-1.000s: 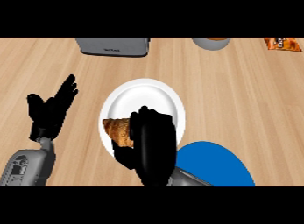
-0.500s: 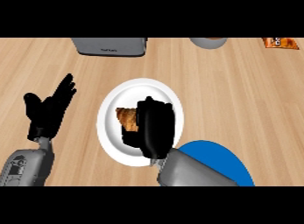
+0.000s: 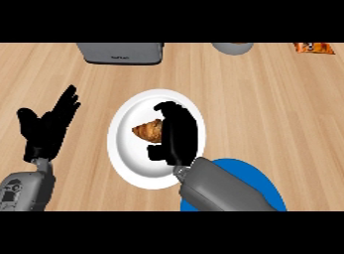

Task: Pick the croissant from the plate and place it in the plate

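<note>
White plate [image 3: 125, 151] sits near the middle of the wooden counter [image 3: 284, 109], and the croissant [image 3: 148, 130] lies on it, its brown end poking out toward the left edge. The right hand [image 3: 180, 135] lies over the croissant's other end and hides it. From this steep angle I cannot tell whether that hand has closed on the pastry or only rests above it. The left hand [image 3: 48, 126] stands near the left edge with its fingers straight and spread, holding nothing.

I judge the task to be near its end: the croissant has been carried in and lowered onto the white plate, with at most the release and the hand's withdrawal left. The likely goal is the white plate, not the blue one [image 3: 268, 181] at the near edge, just right of it. The right forearm covers much of the blue plate.

Along the far edge are a grey box [image 3: 122, 52], a grey bowl [image 3: 233, 47] and an orange packet [image 3: 314, 47] toward the far right corner. All three are well apart from both plates and block nothing.
</note>
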{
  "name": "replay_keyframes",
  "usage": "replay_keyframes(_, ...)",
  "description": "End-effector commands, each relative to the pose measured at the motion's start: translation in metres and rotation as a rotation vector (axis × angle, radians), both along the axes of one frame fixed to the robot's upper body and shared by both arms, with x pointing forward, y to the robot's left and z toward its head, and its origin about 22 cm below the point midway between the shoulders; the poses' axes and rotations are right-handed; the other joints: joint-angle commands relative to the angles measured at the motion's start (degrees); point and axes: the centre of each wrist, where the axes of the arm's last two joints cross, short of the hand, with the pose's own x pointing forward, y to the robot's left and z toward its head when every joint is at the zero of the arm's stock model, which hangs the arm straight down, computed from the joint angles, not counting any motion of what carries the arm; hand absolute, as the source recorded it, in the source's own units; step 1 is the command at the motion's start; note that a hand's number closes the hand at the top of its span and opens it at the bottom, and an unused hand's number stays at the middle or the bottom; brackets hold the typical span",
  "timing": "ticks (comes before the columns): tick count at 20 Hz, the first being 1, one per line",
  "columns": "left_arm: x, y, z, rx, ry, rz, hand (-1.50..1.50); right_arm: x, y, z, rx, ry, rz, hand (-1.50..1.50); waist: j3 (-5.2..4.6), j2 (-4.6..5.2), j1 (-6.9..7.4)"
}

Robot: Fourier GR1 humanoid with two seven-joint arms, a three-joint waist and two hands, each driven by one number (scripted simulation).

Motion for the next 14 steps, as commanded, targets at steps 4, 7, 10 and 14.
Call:
replay_keyframes(4, -0.001, -0.003, -0.007, 0.008, -0.005, 0.011, 0.00, -0.010, 0.014, 0.018, 0.219, -0.267, 0.142, -1.50, 0.02, 0.04, -0.04)
replay_keyframes(7, 0.002, -0.005, -0.005, -0.008, 0.014, -0.001, 0.00, -0.021, 0.023, 0.053, 0.371, -0.313, 0.208, -1.50, 0.02, -0.09, -0.24)
replay_keyframes(10, -0.003, -0.002, -0.001, 0.009, -0.004, 0.004, 0.00, -0.032, 0.025, 0.065, 0.495, -0.280, 0.161, -1.50, 0.00, -0.42, -0.22)
replay_keyframes(14, -0.001, -0.007, -0.011, -0.005, 0.013, 0.002, 0.00, -0.048, 0.012, 0.061, 0.670, -0.118, 0.133, -1.50, 0.02, -0.01, -0.86)
